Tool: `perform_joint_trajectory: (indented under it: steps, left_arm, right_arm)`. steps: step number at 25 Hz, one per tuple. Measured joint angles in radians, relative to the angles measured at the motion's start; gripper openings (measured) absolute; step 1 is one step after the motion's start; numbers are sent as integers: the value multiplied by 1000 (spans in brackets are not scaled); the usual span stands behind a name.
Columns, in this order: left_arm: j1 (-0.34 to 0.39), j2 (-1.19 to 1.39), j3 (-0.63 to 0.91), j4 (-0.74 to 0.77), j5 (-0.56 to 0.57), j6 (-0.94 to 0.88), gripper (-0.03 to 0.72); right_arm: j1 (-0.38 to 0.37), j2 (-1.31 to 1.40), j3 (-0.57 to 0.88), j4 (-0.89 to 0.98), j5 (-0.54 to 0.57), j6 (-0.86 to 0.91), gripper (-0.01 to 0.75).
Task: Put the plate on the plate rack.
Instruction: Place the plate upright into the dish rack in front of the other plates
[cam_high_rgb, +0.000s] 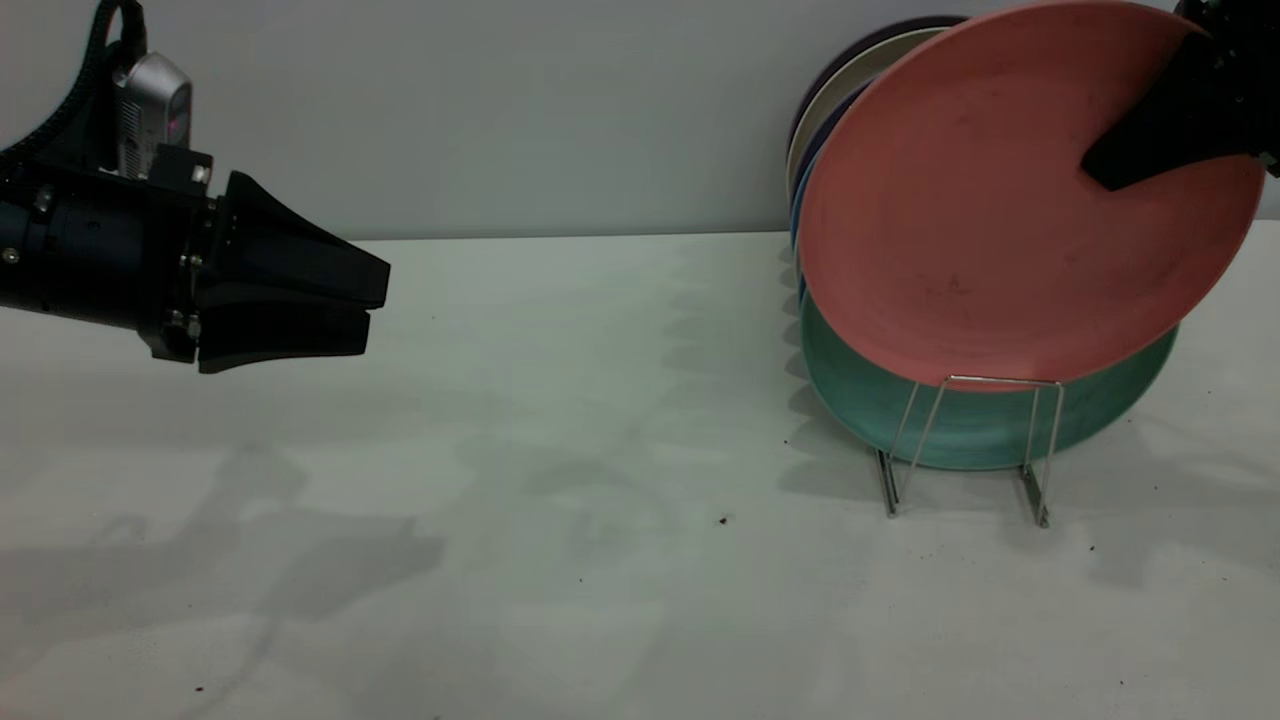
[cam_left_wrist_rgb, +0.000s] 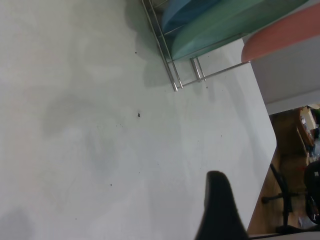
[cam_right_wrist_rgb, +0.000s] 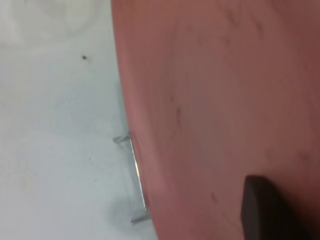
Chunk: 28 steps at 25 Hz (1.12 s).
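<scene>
The right gripper (cam_high_rgb: 1150, 150) clamps the pink plate (cam_high_rgb: 980, 220), tilted above the wire rack (cam_high_rgb: 975, 440) near the desk's far right. The left gripper (cam_high_rgb: 365, 305) hangs clenched at the left edge.

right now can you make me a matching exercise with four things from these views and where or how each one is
Things:
1. plate
2. teal-green plate
3. left gripper
4. plate rack

States:
A. standing in the rack, behind the front loop
B. hanging above the table, far from the rack
C. gripped at its upper rim by the right gripper, above the rack
D. standing on the table with plates in it

Pairs: 1-C, 2-A, 3-B, 4-D
</scene>
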Motion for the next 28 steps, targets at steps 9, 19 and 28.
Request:
perform_joint_trajectory:
  steps: [9, 19, 28]
  left_arm:
    - [0, 0, 0, 0, 0, 21, 526]
    - [0, 0, 0, 0, 0, 23, 526]
    - [0, 0, 0, 0, 0, 24, 526]
  right_arm:
    - [0, 0, -2, 1, 11, -5, 129]
    - [0, 0, -5, 2, 66, 1, 248]
    - [0, 0, -5, -1, 86, 17, 268]
